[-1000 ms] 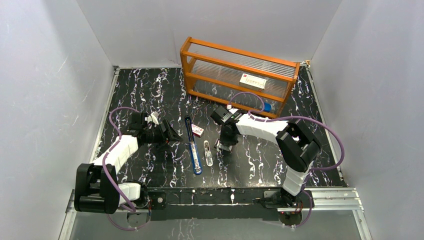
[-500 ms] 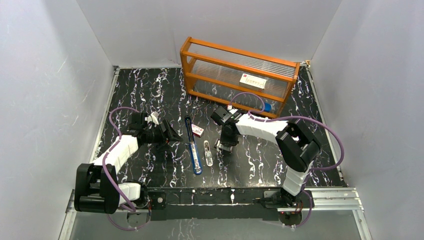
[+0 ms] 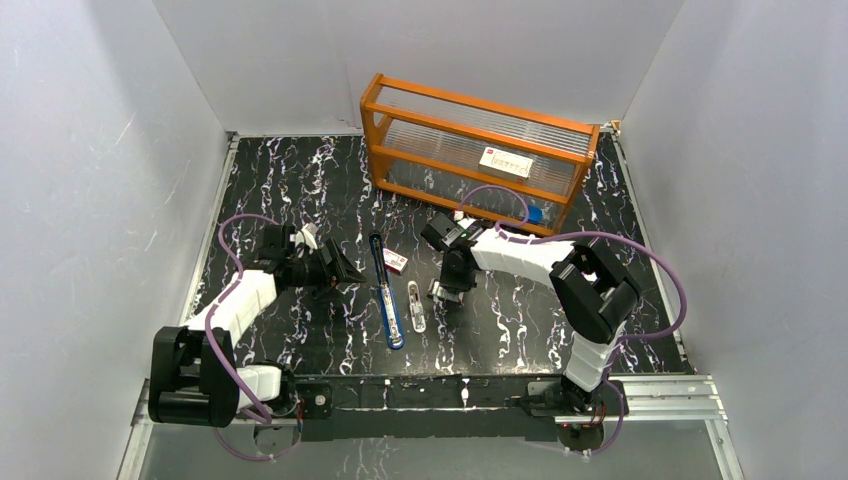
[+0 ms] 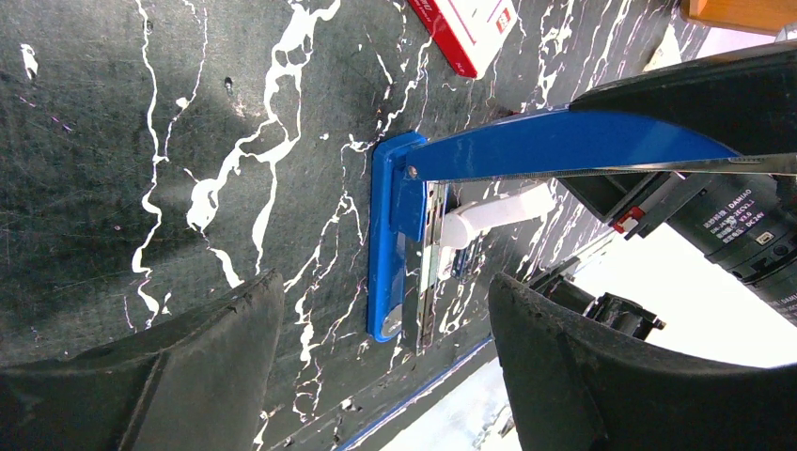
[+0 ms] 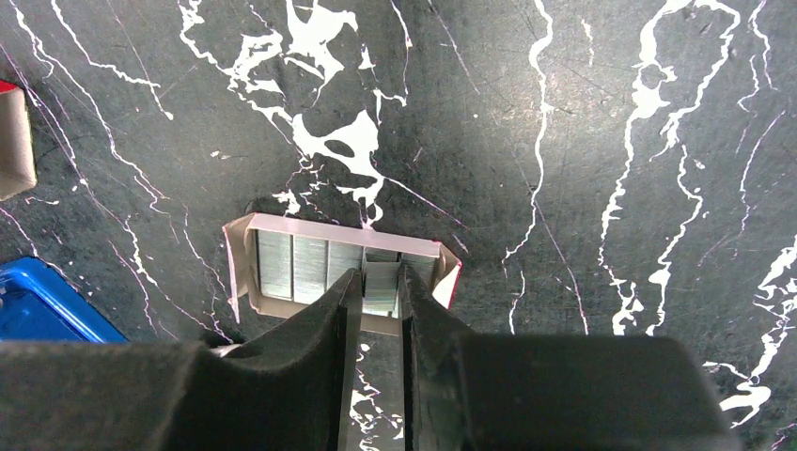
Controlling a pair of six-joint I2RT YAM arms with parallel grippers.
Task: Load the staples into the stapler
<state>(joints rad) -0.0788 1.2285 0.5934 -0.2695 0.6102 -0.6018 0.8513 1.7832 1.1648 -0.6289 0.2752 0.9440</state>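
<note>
The blue stapler [image 3: 386, 300] lies opened out flat at the table's middle; in the left wrist view its base [image 4: 386, 254] rests on the table and its blue arm [image 4: 564, 146] is swung up. My left gripper [image 3: 345, 272] is open just left of the stapler, with the jaws wide apart [image 4: 385, 334] and empty. My right gripper [image 3: 443, 292] points down into an open cardboard tray [image 5: 282, 235] of silvery staples. Its jaws [image 5: 381, 282] are shut on one strip of the staples [image 5: 381, 280], which still sits in the tray among other strips [image 5: 291, 268].
A small white rounded object [image 3: 416, 306] lies just right of the stapler. A red-and-white box sleeve [image 3: 396, 262] lies behind it, also in the left wrist view [image 4: 465, 28]. An orange rack [image 3: 478, 150] stands at the back with a blue item [image 3: 535, 213] at its foot.
</note>
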